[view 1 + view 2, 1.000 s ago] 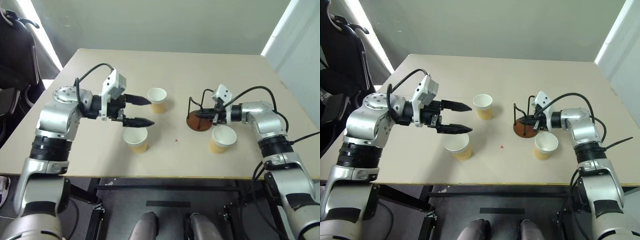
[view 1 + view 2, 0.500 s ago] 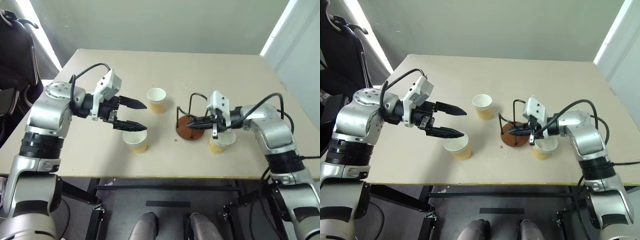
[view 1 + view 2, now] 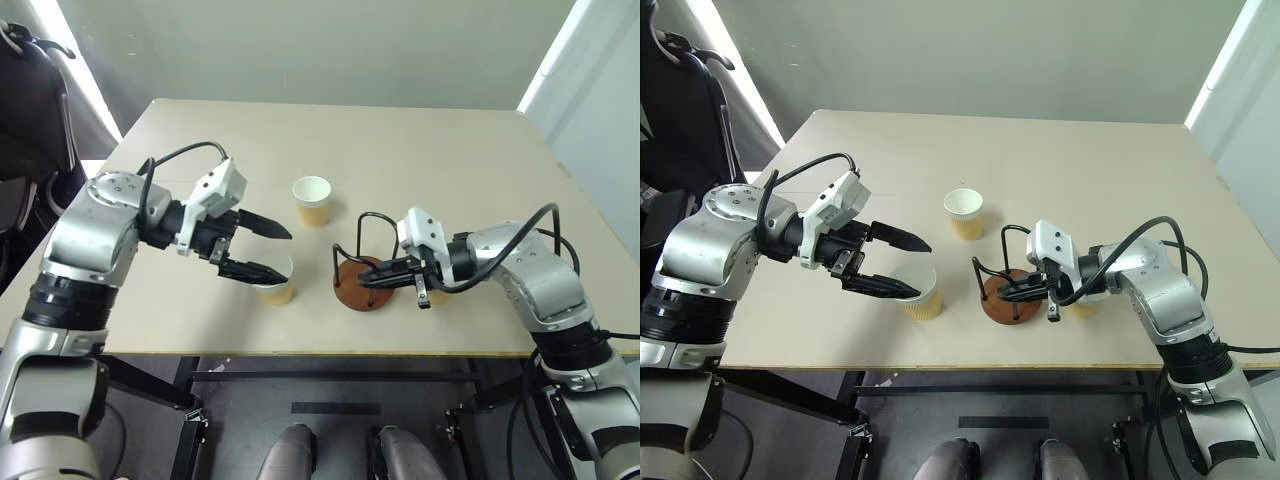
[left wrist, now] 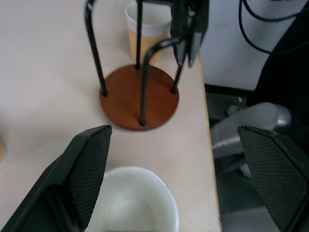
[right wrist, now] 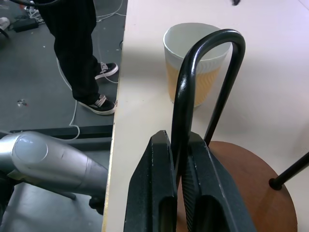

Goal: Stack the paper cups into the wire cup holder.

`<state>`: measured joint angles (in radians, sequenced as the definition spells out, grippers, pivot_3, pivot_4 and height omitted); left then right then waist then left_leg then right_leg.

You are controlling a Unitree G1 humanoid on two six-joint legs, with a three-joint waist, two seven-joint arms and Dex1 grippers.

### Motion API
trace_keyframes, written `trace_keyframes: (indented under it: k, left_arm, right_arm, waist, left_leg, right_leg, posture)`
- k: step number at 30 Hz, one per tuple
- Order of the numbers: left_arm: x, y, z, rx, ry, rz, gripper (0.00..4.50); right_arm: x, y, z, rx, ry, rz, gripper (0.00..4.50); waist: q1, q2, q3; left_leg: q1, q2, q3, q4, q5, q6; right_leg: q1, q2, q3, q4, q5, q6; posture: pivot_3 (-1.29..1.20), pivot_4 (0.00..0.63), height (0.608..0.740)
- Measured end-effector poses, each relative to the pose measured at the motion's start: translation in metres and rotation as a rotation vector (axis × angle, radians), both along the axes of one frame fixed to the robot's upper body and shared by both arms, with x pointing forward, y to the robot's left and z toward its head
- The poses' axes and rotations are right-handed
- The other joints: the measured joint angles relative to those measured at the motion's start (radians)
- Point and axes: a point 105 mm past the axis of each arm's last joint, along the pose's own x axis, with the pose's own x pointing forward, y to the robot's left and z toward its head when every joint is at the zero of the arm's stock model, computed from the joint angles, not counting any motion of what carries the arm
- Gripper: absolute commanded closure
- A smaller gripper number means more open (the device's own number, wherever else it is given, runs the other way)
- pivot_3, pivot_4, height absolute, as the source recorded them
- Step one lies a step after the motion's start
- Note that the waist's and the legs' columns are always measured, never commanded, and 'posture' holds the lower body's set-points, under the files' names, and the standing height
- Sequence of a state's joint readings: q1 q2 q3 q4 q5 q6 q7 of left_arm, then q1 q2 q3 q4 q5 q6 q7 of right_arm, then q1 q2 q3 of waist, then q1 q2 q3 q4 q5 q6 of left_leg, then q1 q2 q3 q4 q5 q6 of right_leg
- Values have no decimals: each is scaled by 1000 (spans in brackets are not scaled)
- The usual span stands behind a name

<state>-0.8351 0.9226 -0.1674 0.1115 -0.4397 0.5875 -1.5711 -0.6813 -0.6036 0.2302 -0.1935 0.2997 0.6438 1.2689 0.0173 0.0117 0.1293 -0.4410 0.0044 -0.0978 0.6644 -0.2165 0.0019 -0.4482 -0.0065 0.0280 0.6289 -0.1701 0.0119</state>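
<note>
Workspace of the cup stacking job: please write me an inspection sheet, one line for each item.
Surface: beige table, bare apart from the job's things.
Job's things: wire cup holder near the front edge, no cup inside; three paper cups, far one, one under the left end effector, one to the right of the holder.
Clutter: nothing seen.
Grippers: left end effector open over a cup; right end effector shut on a holder hoop.
Cables: black cables along both arms.
Surroundings: a person's legs beside the table.

Lab: bare table (image 3: 420,150), loose floor cables (image 5: 104,17).
</note>
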Motion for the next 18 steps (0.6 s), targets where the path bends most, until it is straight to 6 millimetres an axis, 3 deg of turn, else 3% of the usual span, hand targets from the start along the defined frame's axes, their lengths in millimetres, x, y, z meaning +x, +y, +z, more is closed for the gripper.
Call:
trace_keyframes:
  k: [17,18]
  left_arm:
    - [-1,0,-1,8,4,-7,0]
    - [-1,0,-1,8,4,-7,0]
  right_arm:
    - [10,0,-21,-91,-40,22,4492]
    - [10,-1,-21,-91,-44,23,4236]
  waist:
    - [-2,0,0]
    - [-2,0,0]
  left_leg:
    - [0,0,0,0,0,0]
    - [0,0,0,0,0,0]
  right_leg:
    - [0,0,0,0,-1,-1]
    - [0,0,0,0,-1,-1]
  posture:
    - [0,150,740]
    - [0,150,740]
